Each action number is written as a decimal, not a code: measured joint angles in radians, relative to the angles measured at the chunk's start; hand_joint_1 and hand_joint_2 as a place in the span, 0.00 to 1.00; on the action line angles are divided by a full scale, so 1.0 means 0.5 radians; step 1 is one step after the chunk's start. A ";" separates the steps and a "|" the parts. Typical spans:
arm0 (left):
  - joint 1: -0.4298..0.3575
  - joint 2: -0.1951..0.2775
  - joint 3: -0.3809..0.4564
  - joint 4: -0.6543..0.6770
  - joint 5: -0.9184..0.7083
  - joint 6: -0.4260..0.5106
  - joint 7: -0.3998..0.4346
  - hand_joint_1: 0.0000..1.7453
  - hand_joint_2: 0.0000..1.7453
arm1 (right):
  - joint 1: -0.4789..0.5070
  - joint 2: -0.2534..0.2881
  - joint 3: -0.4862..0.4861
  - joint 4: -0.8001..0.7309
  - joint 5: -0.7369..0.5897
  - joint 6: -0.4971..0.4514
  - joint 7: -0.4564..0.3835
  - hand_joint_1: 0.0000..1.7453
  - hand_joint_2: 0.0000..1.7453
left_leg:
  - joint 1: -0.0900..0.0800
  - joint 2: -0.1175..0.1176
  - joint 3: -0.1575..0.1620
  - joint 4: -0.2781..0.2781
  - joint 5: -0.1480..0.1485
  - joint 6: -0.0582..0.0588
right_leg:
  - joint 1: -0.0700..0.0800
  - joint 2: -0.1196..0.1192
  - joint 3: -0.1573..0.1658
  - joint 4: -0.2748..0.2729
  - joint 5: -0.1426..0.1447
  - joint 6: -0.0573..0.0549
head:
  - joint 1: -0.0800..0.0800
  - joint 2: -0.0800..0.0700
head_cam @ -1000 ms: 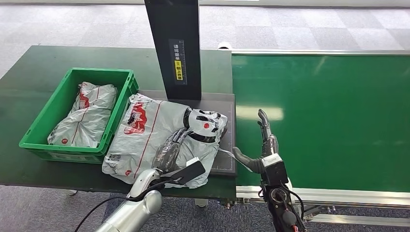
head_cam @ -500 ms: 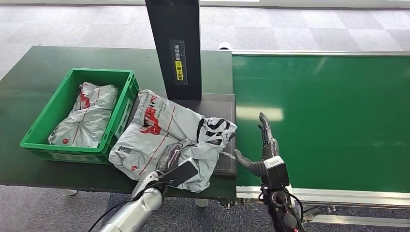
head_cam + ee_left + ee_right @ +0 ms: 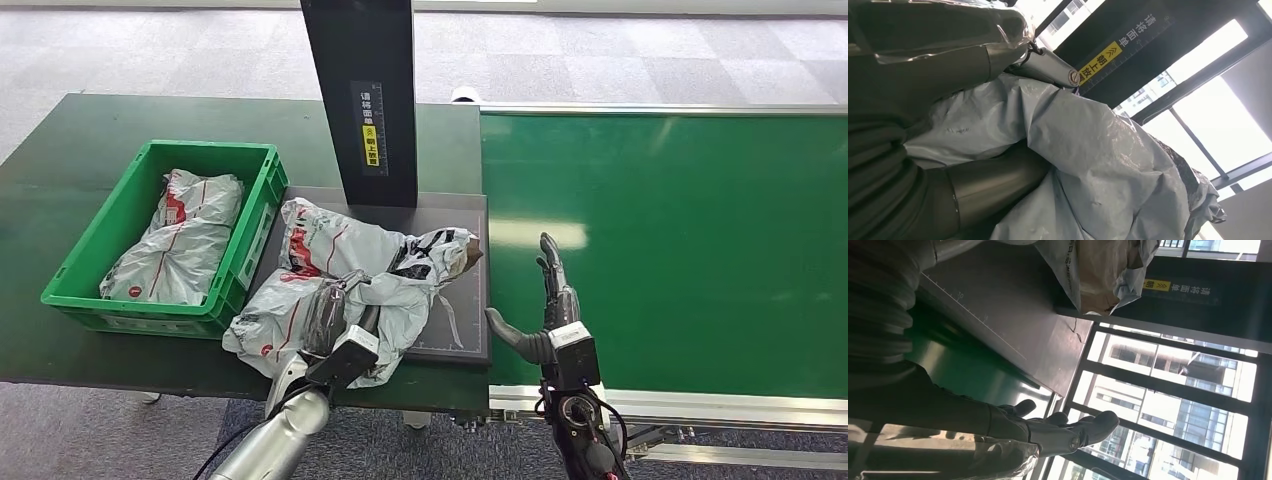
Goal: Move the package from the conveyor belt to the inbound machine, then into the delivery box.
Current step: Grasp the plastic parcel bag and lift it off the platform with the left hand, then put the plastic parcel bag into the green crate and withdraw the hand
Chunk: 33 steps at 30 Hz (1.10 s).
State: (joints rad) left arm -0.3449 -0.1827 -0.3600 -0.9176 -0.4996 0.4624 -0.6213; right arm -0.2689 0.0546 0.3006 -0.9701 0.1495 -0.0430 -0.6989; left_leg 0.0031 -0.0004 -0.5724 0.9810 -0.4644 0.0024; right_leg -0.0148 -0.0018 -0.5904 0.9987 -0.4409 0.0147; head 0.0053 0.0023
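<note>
At the counter's near edge, the left hand (image 3: 335, 318) gripped the crumpled package (image 3: 340, 290), fingers closed around its plastic, on the inbound machine's plate (image 3: 455, 330). The right hand (image 3: 545, 315) hovered beside it, fingers spread, holding nothing. Scanning looked done; the next move calls for lifting it leftward into the delivery box (image 3: 110, 255).

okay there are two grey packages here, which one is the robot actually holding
The crumpled package on the dark scanner plate, gripped by the left hand. The other package lies untouched inside the green crate.
</note>
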 joint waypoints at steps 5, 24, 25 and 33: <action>0.031 0.001 -0.015 -0.098 0.119 0.203 -0.121 1.00 1.00 | -0.002 -0.001 0.000 0.000 -0.039 -0.014 0.000 0.00 1.00 | 0.000 0.000 -0.001 0.000 0.000 0.000 | 0.000 0.001 -0.001 0.000 0.000 0.000 | 0.000 0.000; 0.202 -0.122 0.377 -1.662 -0.680 0.460 -0.157 1.00 1.00 | 0.001 -0.023 0.056 0.000 -0.145 -0.095 0.000 0.00 1.00 | 0.000 0.001 -0.003 0.000 0.000 0.000 | 0.001 0.001 -0.004 0.000 0.000 0.000 | 0.000 0.000; 0.201 -0.126 0.390 -1.681 -0.682 0.460 -0.157 1.00 1.00 | 0.001 -0.024 0.057 0.000 -0.145 -0.095 0.000 0.00 1.00 | 0.000 0.001 -0.003 0.000 0.000 0.000 | 0.001 0.001 -0.004 0.000 0.000 0.000 | 0.000 0.000; 0.171 -0.141 0.484 -1.773 -0.849 0.459 -0.157 1.00 1.00 | 0.006 -0.024 0.067 -0.004 -0.144 -0.093 0.000 0.00 1.00 | 0.000 0.001 -0.004 0.000 0.000 0.000 | 0.000 0.001 -0.005 0.000 0.000 0.000 | 0.000 0.000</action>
State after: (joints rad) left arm -0.2593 -0.2534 -0.1181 -1.8044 -0.9240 0.6920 -0.6996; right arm -0.2659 0.0423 0.3341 -0.9720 0.0772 -0.0896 -0.6989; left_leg 0.0033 0.0001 -0.5744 0.9810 -0.4643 0.0022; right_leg -0.0147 -0.0012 -0.5927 0.9988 -0.4409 0.0146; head 0.0054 0.0023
